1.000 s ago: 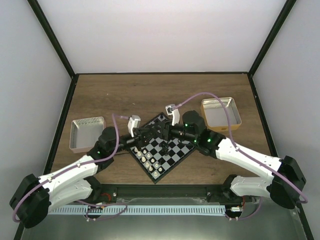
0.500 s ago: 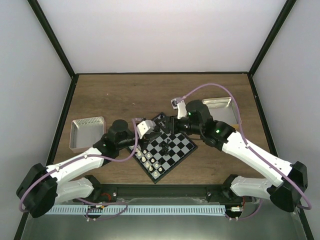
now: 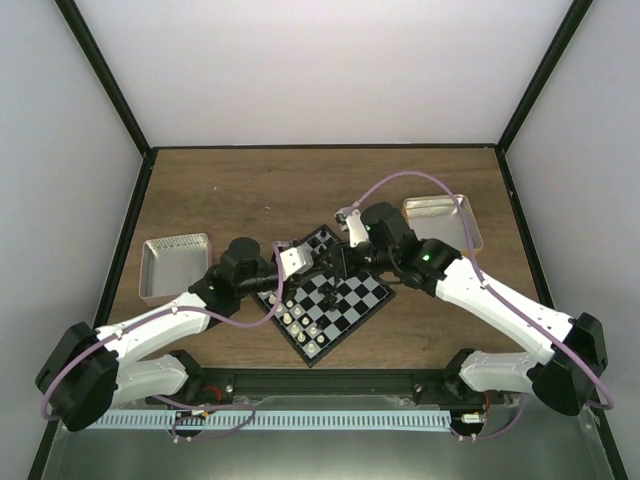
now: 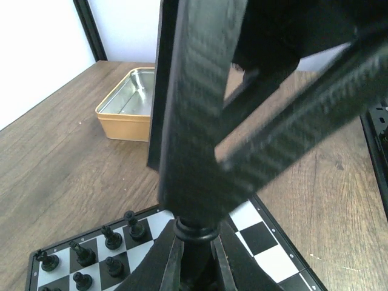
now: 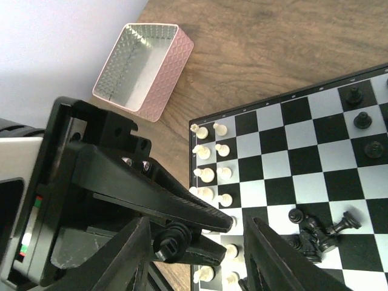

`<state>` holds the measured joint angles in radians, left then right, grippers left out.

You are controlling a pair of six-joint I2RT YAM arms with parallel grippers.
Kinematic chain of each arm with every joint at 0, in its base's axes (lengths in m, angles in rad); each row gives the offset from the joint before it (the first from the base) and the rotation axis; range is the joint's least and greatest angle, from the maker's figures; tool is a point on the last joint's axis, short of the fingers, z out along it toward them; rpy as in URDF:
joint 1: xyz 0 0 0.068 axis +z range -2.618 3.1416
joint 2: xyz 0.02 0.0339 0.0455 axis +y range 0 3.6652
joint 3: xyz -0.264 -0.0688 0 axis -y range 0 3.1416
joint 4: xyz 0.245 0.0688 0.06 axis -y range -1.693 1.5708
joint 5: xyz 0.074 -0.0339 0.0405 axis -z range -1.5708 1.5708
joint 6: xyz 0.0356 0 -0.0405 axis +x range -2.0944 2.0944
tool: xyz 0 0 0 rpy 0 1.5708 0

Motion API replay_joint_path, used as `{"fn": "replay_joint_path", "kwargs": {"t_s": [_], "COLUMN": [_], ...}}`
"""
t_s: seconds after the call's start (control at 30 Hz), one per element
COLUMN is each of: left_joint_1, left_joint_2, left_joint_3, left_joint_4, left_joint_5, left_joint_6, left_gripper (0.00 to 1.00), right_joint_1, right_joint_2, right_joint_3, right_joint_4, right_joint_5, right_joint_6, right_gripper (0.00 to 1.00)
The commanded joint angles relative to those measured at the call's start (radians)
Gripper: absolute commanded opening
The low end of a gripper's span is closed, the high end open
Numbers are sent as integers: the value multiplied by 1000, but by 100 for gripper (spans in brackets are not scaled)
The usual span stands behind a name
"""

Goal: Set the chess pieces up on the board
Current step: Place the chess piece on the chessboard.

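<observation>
The board (image 3: 345,310) lies turned like a diamond between the arms. White chess pieces (image 5: 209,154) stand in two rows along its left edge. Several black pieces (image 5: 315,233) lie heaped mid-board and others stand at the far side (image 5: 357,109). My left gripper (image 4: 195,273) is shut on a black piece (image 4: 195,233) and holds it above the board's far corner (image 4: 267,242). My right gripper (image 5: 197,227) is open, its jaws on either side of the left gripper's fingers (image 5: 182,206) and that black piece (image 5: 173,242). In the top view the two grippers (image 3: 318,266) (image 3: 343,258) meet tip to tip.
A pink-rimmed metal tray (image 3: 175,265) stands left of the board, also in the right wrist view (image 5: 142,66). A tan-rimmed tray (image 3: 440,225) stands at the right, also in the left wrist view (image 4: 130,103). Bare wooden table lies behind the board.
The left wrist has turned and swung right over the board's far corner. The right gripper drew back from the board, then came in to face the left gripper.
</observation>
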<state>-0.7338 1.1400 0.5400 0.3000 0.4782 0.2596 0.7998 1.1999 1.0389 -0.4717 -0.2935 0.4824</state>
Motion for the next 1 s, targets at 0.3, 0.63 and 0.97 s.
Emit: {"fn": "replay_joint_path", "kwargs": {"t_s": [0.3, 0.63, 0.97], "left_joint_1": [0, -2, 12], "left_joint_2": [-5, -62, -233], "left_joint_3": [29, 6, 25], "left_joint_4": [10, 32, -246], "left_joint_5": [30, -191, -758], "left_joint_6": [44, -184, -607], "left_gripper": [13, 88, 100], "right_joint_1": [-1, -1, -16], "right_joint_2": [7, -28, 64], "right_joint_3": [19, -33, -129], "right_joint_4": [35, 20, 4], "right_joint_5": [2, 339, 512], "right_joint_6": [-9, 20, 55], "right_gripper": [12, 7, 7]}}
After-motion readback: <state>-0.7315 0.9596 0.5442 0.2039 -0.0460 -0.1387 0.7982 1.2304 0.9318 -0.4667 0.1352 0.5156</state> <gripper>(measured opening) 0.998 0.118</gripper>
